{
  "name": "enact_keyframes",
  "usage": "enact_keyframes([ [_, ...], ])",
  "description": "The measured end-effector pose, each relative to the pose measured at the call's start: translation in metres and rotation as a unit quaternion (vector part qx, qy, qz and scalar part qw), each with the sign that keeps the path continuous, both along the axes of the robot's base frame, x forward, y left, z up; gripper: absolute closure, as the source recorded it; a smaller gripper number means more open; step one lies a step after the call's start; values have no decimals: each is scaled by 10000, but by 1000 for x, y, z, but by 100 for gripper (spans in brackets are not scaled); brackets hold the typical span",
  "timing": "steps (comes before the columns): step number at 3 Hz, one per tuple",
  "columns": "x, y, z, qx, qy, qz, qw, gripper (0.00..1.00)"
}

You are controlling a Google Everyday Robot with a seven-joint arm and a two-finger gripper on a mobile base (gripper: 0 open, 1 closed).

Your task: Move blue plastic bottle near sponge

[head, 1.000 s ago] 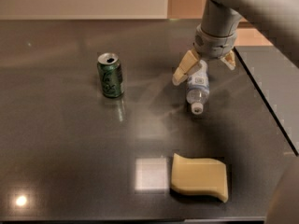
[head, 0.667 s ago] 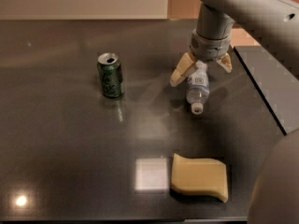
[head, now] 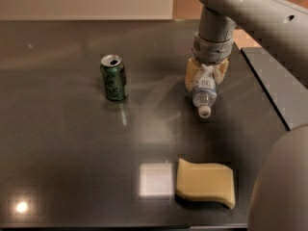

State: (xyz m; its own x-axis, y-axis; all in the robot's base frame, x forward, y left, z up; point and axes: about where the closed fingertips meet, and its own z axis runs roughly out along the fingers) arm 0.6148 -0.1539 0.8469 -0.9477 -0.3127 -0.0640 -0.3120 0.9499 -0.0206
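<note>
The blue plastic bottle point(head: 204, 94) lies on the dark table point(head: 67, 143) right of centre, its white cap pointing toward the near edge. My gripper point(head: 207, 76) comes down from above and is closing on the bottle's far end, one tan finger point(head: 191, 76) at each side. The pale yellow sponge point(head: 206, 182) lies flat near the table's front edge, well in front of the bottle and apart from it.
A green soda can point(head: 114, 77) stands upright to the left of the bottle. A bright square light reflection point(head: 155, 179) lies just left of the sponge. The table's right edge point(head: 269, 97) runs close to the bottle. My arm fills the upper and lower right.
The gripper's fingers were spread wide over the bottle; they are now closing in toward its sides. The bottle, can and sponge have not moved.
</note>
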Motion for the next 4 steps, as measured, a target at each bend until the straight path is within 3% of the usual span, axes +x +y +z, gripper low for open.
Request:
enact_keyframes([
  [2, -16, 5, 17, 80, -145, 277, 9995, 87],
  [3, -39, 9, 30, 240, -191, 565, 9979, 100],
  [4, -65, 22, 41, 392, -147, 905, 9950, 100],
])
